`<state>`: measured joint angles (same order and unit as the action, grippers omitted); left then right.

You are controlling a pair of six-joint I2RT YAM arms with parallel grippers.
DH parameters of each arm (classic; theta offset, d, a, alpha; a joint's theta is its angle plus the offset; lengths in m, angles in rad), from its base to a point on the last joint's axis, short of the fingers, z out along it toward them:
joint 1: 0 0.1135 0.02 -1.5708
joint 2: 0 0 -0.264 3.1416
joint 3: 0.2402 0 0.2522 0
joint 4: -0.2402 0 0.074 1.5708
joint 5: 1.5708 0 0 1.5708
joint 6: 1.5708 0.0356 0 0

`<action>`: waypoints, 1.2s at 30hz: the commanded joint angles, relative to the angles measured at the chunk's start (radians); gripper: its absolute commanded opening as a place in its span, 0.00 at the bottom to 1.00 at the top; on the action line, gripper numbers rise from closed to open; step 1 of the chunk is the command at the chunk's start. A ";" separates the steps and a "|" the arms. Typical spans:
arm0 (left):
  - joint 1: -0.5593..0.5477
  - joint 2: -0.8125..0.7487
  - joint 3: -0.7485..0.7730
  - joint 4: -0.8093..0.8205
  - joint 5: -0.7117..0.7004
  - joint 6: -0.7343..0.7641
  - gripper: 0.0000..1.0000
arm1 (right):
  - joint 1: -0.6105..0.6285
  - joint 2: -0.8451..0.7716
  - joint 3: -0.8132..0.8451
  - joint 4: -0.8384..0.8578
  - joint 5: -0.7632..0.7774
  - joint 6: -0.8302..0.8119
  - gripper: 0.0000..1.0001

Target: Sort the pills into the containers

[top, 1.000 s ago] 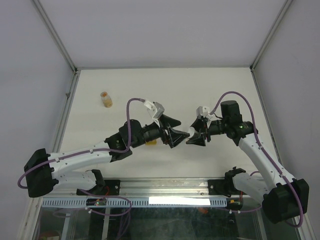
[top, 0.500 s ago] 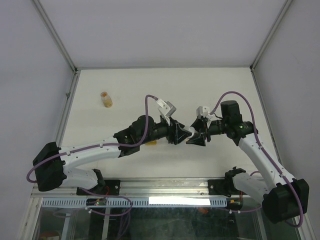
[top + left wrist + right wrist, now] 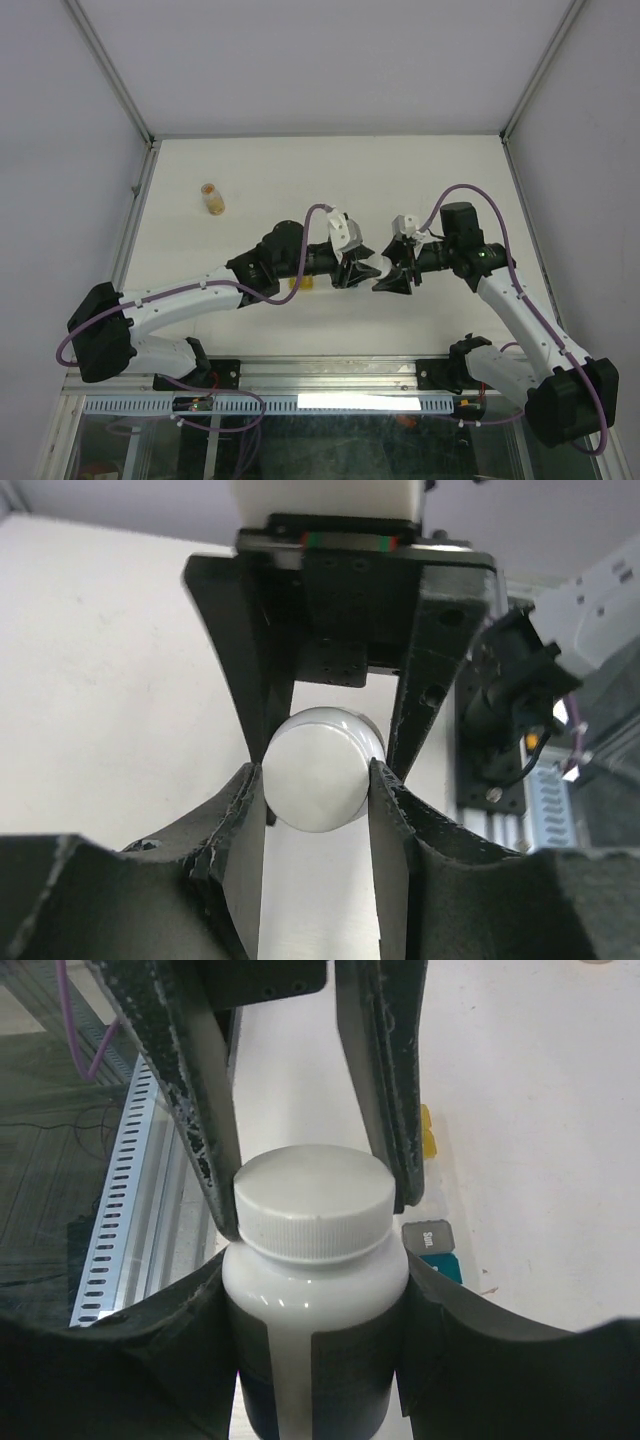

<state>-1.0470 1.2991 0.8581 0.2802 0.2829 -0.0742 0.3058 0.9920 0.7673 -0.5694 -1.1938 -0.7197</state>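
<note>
The left end effector [image 3: 315, 790] is pinched on the cap [image 3: 312, 1203] of the white bottle [image 3: 315, 1300], whose body is clamped in the right end effector [image 3: 315, 1325]. The cap should be turned squarely, without tilting. The containers [image 3: 432, 1238] lie on the table [image 3: 530, 1110] nearby.

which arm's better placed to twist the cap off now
Left: the left gripper is shut on the white cap, while the right gripper grips the bottle below it.
</note>
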 commanded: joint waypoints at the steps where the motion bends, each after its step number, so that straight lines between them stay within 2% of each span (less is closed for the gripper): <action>1: -0.033 0.011 0.055 -0.096 0.460 0.514 0.29 | 0.001 -0.008 0.038 0.054 -0.024 0.019 0.00; 3: -0.026 0.004 0.061 -0.068 0.386 0.521 0.60 | 0.001 -0.009 0.038 0.054 -0.021 0.019 0.00; 4: -0.025 -0.005 0.055 -0.031 0.331 0.501 0.71 | 0.001 -0.009 0.038 0.054 -0.021 0.019 0.00; 5: -0.022 -0.018 0.038 0.020 0.278 0.462 0.80 | 0.001 -0.009 0.038 0.054 -0.020 0.019 0.00; 6: -0.015 -0.032 0.021 0.062 0.259 0.431 0.84 | 0.001 -0.008 0.038 0.054 -0.020 0.019 0.00; 7: -0.010 -0.047 0.001 0.103 0.254 0.401 0.95 | 0.000 -0.009 0.038 0.054 -0.020 0.018 0.00; 8: -0.006 -0.062 -0.020 0.149 0.236 0.362 0.98 | 0.000 -0.009 0.039 0.054 -0.020 0.018 0.00; 15: 0.000 -0.182 -0.152 0.331 -0.035 0.001 0.99 | 0.002 -0.004 0.038 0.054 -0.023 0.017 0.00; 20: 0.001 -0.170 -0.131 0.276 -0.123 -0.180 0.96 | 0.001 -0.004 0.038 0.054 -0.023 0.017 0.00; 29: -0.002 -0.073 -0.033 0.173 -0.071 -0.225 0.75 | 0.001 -0.004 0.038 0.054 -0.022 0.017 0.00; 36: -0.002 -0.020 0.004 0.147 -0.046 -0.216 0.64 | 0.001 -0.003 0.038 0.054 -0.021 0.017 0.00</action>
<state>-1.0462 1.2663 0.8074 0.4271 0.2111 -0.2703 0.3096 0.9905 0.7700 -0.5583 -1.2045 -0.7082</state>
